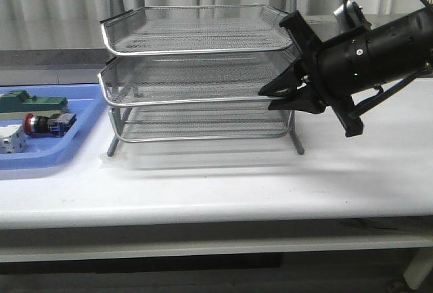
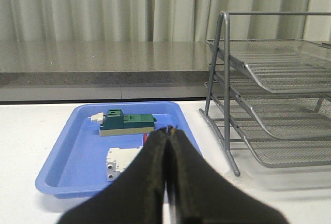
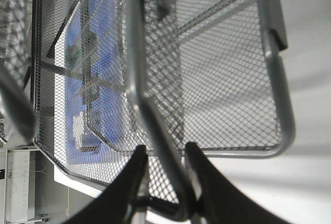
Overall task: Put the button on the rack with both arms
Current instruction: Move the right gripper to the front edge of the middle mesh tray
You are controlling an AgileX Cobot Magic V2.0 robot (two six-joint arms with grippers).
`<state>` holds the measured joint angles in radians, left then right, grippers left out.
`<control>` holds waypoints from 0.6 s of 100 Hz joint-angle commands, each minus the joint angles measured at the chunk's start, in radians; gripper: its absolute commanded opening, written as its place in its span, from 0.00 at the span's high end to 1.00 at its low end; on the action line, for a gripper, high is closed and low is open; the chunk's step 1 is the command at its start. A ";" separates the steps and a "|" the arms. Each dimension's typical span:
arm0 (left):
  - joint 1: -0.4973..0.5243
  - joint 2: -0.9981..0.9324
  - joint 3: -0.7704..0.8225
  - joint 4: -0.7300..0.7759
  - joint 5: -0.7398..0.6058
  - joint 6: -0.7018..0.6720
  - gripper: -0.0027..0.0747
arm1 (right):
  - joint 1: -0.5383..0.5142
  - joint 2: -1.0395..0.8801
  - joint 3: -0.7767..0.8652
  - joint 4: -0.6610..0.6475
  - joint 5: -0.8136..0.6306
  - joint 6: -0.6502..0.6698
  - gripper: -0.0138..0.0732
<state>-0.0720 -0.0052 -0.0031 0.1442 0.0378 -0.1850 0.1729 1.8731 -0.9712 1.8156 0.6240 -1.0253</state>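
Take the rack (image 1: 196,76) as your landmark: three tiers of silver wire mesh on thin metal legs, each tray edged with a rounded steel rim.

Your right gripper (image 1: 279,97) is at the rack's right front corner, level with the middle tray. In the right wrist view its fingers (image 3: 207,182) straddle that tray's rim wire, one on each side. They look closed onto the rim, though the contact itself is not fully clear. Expect the tray to be light, stiff and springy, and likely to slide on its runners, so pull it straight.

The button (image 1: 42,123) lies on its side in the blue plastic tray (image 1: 47,154), well to the left of the rack, between a green flat block (image 1: 16,99) and a white block (image 1: 11,139). It has a red domed head, a silver collar and a black and blue body.

Judgement: it is small, rigid and light. The dome is smooth and likely to slip, so take it across the squarer body behind the collar.

Your left gripper (image 2: 166,172) hovers on the near side of the blue tray with its black fingers pressed together and nothing between them. Open them before you descend. The button is mostly hidden behind the fingertips in the left wrist view.
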 commanded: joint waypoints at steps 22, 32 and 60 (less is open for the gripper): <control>-0.007 -0.032 0.056 -0.007 -0.082 -0.010 0.99 | 0.000 -0.045 -0.025 0.058 0.086 -0.028 0.76; -0.007 -0.032 0.056 -0.007 -0.082 -0.010 0.99 | 0.000 -0.045 -0.025 0.029 0.110 -0.028 0.76; -0.007 -0.032 0.056 -0.007 -0.082 -0.010 0.99 | 0.000 -0.045 -0.014 -0.051 0.136 0.008 0.76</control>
<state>-0.0720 -0.0052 -0.0031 0.1442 0.0378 -0.1850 0.1710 1.8791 -0.9712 1.8014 0.6487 -1.0013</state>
